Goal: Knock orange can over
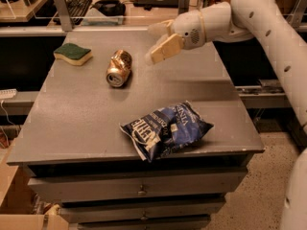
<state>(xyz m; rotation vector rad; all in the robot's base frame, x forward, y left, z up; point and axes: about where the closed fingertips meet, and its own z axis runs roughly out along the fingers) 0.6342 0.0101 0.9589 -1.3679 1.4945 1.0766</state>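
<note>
The orange can (118, 68) lies on its side on the grey table (72, 123), in the back middle-left, with its silver top facing the front. My gripper (150, 44) hangs well above the table, to the right of the can and clear of it. It is open and empty, with one tan finger (164, 49) low and the other finger (157, 28) above it. The white arm (249, 13) reaches in from the upper right.
A blue chip bag (168, 128) lies near the table's front edge. A green and yellow sponge (73, 53) sits at the back left. Behind the table is a desk with a keyboard (79, 4). Drawers (139, 188) are below the tabletop.
</note>
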